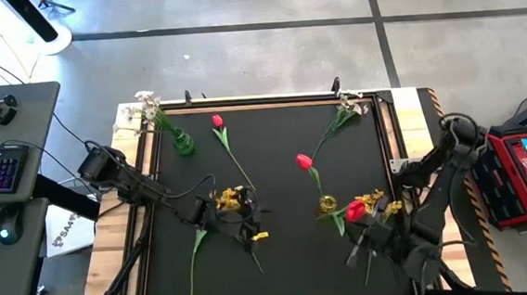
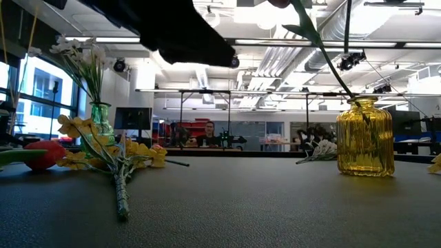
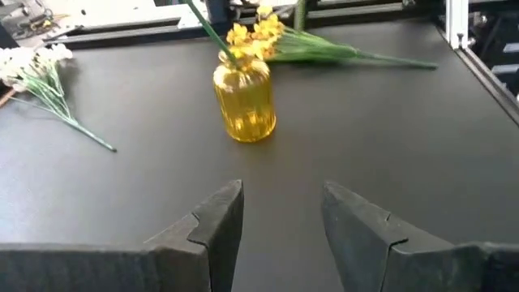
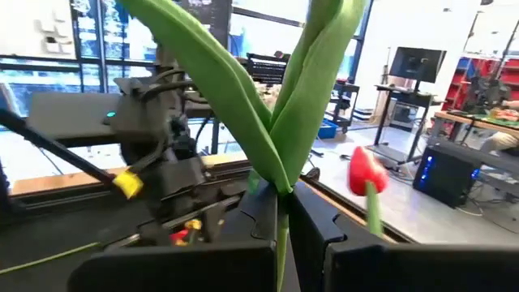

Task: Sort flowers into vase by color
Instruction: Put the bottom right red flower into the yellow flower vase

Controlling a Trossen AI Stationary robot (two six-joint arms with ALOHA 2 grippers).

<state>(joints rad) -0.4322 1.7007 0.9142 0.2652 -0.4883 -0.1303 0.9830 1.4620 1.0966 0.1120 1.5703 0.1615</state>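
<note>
Right now a red tulip (image 1: 355, 210) is gripped by its green stem (image 4: 280, 174) in the right gripper (image 4: 285, 212), fingers closed tight on the stem w/ leaves fanning up past the claw. Yellow vase (image 1: 327, 203) sits just beside the claw, a stem already in it. Judging by this, step = carrying a red flower to a vase; next move needs stem end lined up over a vase mouth, then lowered.

Left gripper (image 3: 280, 223) hovers low over the mat, fingers apart, holding nothing; yellow flowers (image 1: 228, 200) lie just beside it. Green vase (image 1: 182, 142) w/ white sprigs stands well apart.
</note>
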